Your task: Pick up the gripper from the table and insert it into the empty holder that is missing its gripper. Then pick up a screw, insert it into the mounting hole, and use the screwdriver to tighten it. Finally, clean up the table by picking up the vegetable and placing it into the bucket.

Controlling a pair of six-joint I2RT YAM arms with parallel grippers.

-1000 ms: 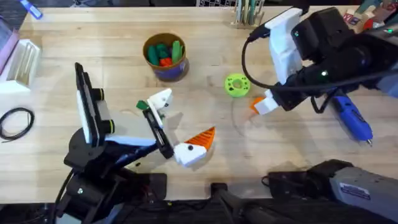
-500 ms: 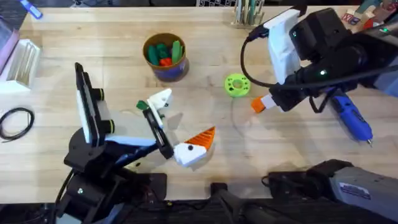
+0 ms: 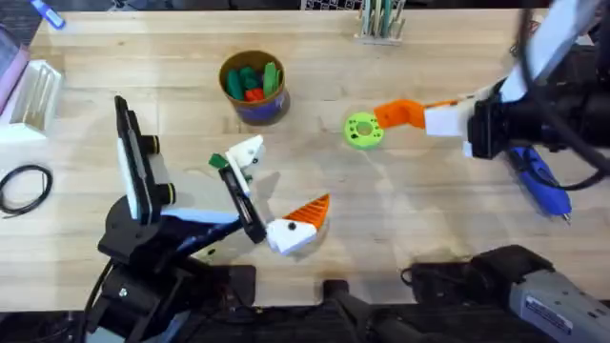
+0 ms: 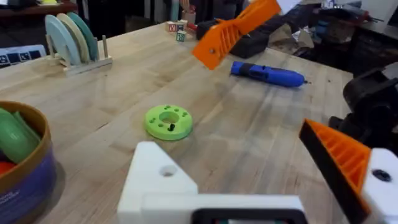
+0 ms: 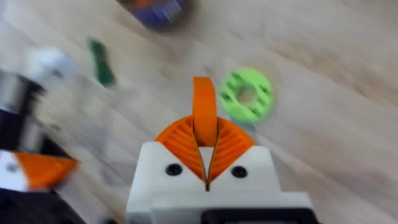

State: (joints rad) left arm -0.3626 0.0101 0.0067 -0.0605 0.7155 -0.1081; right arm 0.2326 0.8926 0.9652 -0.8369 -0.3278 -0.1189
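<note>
My right gripper (image 3: pixel 408 116) hangs over the table just right of the green disc, shut on the small orange gripper (image 3: pixel 389 114). In the right wrist view the gripper (image 5: pixel 204 102) stands up between my ribbed orange pads (image 5: pixel 180 140). My left gripper (image 3: pixel 274 189) is open and holds nothing. One of its fingers is the bare white holder (image 3: pixel 248 150) (image 4: pixel 155 180); the other carries an orange wedge (image 3: pixel 310 211) (image 4: pixel 339 162). The dark green vegetable (image 3: pixel 217 162) lies beside the holder. The bucket (image 3: pixel 254 88) stands behind it with toy vegetables inside. The blue screwdriver (image 3: pixel 538 181) lies at the far right.
A flat bright green disc (image 3: pixel 363 131) (image 4: pixel 168 121) with holes lies mid-table. A dish rack with plates stands at the back edge. A white rack (image 3: pixel 33 95) and a black cable (image 3: pixel 24 186) sit at the left.
The right arm has swung back and to the right and turned its wrist. The orange gripper it holds now sits higher, beside the green disc. The left arm has not moved.
</note>
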